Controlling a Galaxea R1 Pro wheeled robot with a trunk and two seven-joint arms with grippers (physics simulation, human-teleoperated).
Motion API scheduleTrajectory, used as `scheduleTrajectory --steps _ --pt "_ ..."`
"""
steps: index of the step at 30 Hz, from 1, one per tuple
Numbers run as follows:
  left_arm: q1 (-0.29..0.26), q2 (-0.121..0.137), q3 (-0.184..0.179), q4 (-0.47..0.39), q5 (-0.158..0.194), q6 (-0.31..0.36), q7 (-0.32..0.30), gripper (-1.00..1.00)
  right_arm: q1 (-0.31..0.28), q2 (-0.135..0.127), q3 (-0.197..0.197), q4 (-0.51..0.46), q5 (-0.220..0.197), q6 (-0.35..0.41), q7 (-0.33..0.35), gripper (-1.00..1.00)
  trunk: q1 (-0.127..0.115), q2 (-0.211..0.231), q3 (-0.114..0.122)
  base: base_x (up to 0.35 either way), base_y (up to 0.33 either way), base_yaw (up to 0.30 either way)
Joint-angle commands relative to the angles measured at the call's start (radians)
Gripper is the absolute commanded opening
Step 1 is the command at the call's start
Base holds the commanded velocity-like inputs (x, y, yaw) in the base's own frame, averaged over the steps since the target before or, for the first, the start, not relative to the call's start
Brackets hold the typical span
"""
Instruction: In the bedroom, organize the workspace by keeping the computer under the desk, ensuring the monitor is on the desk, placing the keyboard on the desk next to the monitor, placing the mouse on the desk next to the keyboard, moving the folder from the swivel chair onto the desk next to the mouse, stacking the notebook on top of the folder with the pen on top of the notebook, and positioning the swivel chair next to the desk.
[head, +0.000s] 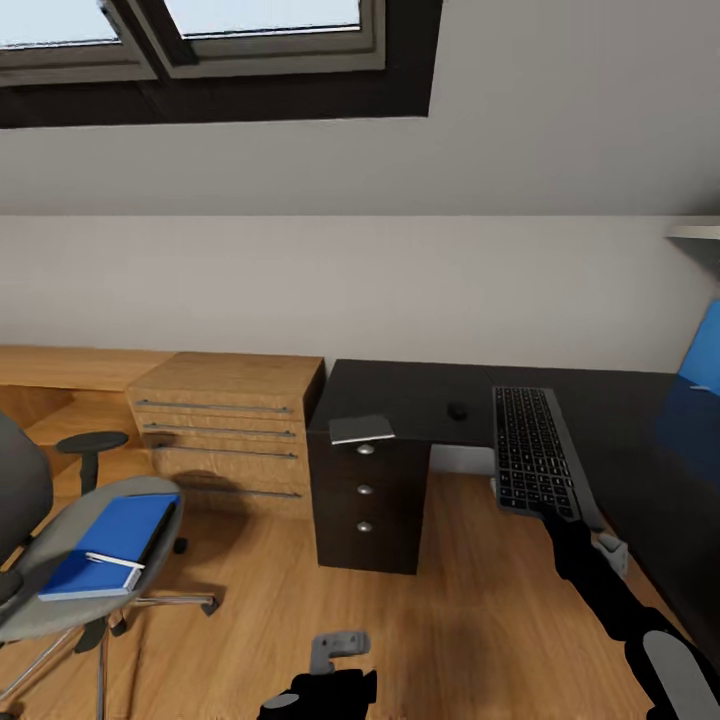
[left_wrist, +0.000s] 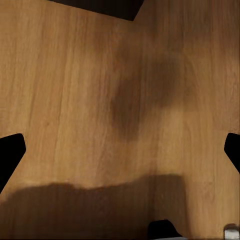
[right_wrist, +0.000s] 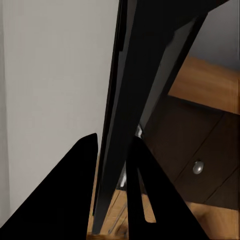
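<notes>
Placement of the flat black keyboard (head: 533, 450), pinched in the right gripper (head: 553, 517), is underway; the bright blue folder (head: 112, 545) is left on the grey swivel chair (head: 60, 610).

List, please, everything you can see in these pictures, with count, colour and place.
desk: one, black, against the wall, with a three-knob drawer unit
keyboard: one, black with grey keys, held over the desk's front edge
mouse: one, black, on the desk
notebook: one, grey, on the desk's left corner
swivel chair: one, grey, lower left
folder: one, blue, on the chair seat
pen: one, white, on the folder
wooden chest: one, light wood, left of the desk
window: one, dark-framed, top left
left pincer: grey, open above the floor
right pincer: black, shut on the keyboard
</notes>
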Motion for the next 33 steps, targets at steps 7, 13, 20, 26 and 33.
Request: scheduleTrajectory --steps 7,13,20,26,33 --pt "-0.001 0.000 0.000 -0.001 0.014 0.001 0.010 1.00 -0.001 -0.001 -0.002 -0.001 -0.006 0.006 0.004 -1.00 -0.016 0.027 0.012 -0.170 -0.001 0.009" --pt "-0.001 -0.001 0.000 -0.001 0.012 0.001 0.011 1.00 -0.001 -0.002 -0.003 -0.001 -0.006 0.006 0.004 -1.00 -0.039 0.069 0.030 -0.040 0.000 0.000" --pt "-0.001 0.000 -0.001 -0.001 0.011 0.000 0.011 1.00 -0.001 -0.003 -0.004 -0.003 -0.006 0.007 0.004 -1.00 -0.066 0.118 0.052 -0.295 -0.084 0.000" --pt "-0.001 0.000 0.001 -0.009 0.011 -0.011 0.011 1.00 -0.001 -0.005 -0.005 -0.003 -0.046 0.008 0.004 -1.00 -0.089 0.160 0.071 -0.333 -0.034 0.000" --pt "-0.001 0.000 0.001 -0.010 0.011 -0.026 0.011 1.00 0.000 -0.005 -0.006 -0.002 -0.066 0.008 0.004 -1.00 -0.116 0.209 0.093 -0.336 -0.002 0.000"
